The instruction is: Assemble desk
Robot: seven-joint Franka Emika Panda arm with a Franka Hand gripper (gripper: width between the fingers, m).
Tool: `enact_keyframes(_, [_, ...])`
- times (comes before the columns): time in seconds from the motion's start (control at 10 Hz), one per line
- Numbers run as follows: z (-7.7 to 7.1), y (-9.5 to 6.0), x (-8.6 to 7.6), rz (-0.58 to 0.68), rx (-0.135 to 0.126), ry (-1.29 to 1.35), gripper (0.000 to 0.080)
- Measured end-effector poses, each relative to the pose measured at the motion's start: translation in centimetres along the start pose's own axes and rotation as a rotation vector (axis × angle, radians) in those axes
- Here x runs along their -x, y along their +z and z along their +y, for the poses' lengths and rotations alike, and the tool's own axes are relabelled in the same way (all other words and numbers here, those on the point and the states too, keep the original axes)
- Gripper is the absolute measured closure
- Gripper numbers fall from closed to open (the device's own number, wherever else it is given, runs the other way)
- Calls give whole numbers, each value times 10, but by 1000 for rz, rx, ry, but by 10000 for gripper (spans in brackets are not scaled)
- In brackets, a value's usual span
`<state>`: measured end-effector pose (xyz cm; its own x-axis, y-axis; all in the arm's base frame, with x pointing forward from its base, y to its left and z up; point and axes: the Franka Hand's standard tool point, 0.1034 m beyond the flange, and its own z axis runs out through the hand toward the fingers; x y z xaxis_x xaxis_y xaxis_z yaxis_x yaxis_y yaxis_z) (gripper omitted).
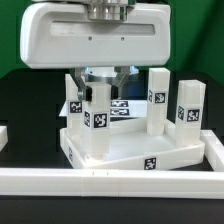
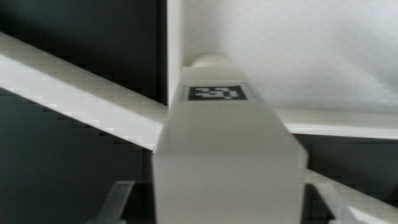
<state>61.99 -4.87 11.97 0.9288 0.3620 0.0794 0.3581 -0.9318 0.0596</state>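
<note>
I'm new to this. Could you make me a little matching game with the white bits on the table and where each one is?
1 tabletop
2 nearest leg
3 border rail
4 marker board

A upright under the arm
B long bar along the front
C flat tray in the middle
D flat behind the legs, many tags

Pairs: 1-C, 2-A, 3-B, 4-D
</note>
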Motion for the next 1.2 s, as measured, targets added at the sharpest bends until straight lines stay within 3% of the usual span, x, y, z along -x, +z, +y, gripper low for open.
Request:
enact_keyframes(0.4, [9,2,5,-1,-31,473,509])
enact_keyframes(0.7, [12,3,3,4,-28,841,509])
enact_keyframes(0.8, [13,4,4,5,-48,1046,509])
enact_keyframes(1.2, [13,4,4,-9,-67,1278,509])
